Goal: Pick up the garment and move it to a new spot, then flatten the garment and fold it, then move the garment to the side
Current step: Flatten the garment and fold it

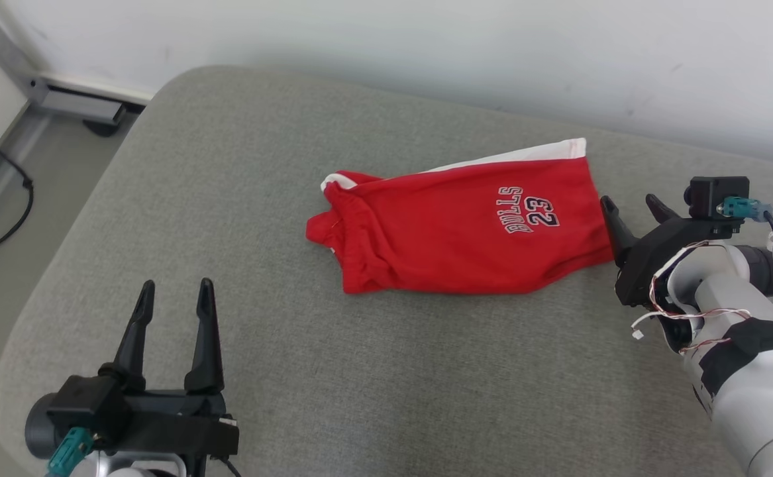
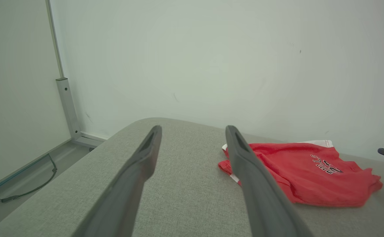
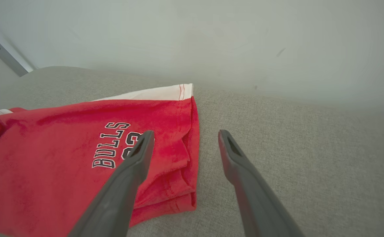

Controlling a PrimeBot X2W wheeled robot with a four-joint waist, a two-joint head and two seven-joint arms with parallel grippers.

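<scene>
Both your claws stand spread and empty: the left claw (image 1: pixel 177 283) at the near left of the grey surface (image 1: pixel 360 384), well apart from the red garment (image 1: pixel 459 232) lying mid-surface, the right claw (image 1: pixel 629 199) just beside its hem.

The right fingers (image 3: pixel 122 187) seemingly half-hide the shorts' (image 3: pixel 47 164) number (image 3: pixel 128 145).
</scene>
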